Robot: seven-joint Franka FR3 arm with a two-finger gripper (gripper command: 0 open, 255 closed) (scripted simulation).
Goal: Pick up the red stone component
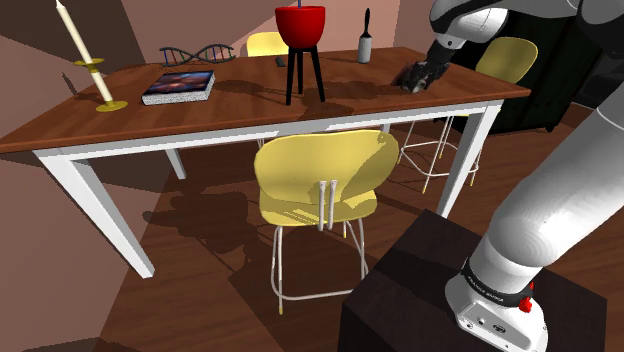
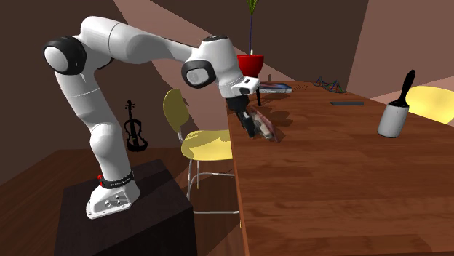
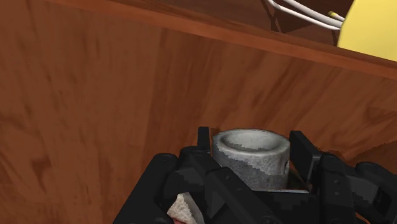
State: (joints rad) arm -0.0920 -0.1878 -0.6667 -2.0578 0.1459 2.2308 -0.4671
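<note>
In the shoulder view we start at the left end of the wooden counter (image 1: pixel 250 112), where a white candle (image 1: pixel 78 45) stands in a yellow holder (image 1: pixel 110 104). Next come a book (image 1: pixel 180 86) lying flat, a DNA helix model (image 1: pixel 198 51) behind it, and a red pot (image 1: pixel 300 24) on a black three-legged stand (image 1: pixel 304 75). A yellow chair (image 1: pixel 322 178) sits at the counter's near edge, below the pot. Further right a black-handled brush (image 1: pixel 365 40) stands upright near the far edge. Right of that, the tool (image 1: pixel 417 77) is down at the counter's surface near its right end. The white arm (image 1: pixel 560 200) rises from the dark box (image 1: pixel 420 290) at lower right.

In the second exterior view the arm bends over from the left, with a small black violin (image 2: pixel 134 125) by the wall behind it. The tool meets the counter near its left edge. Just under the tool we see the stone component (image 2: pixel 269 132), mottled reddish-brown here; whether it rests on the wood or is slightly raised is hard for us to judge from this angle.

In the wrist view the two black fingers (image 3: pixel 300 149) clasp a grey, hollow-topped stone cylinder between them, so the tool is closed on the stone component. A pale reddish bit of stone shows lower down against the tool's black body.
</note>
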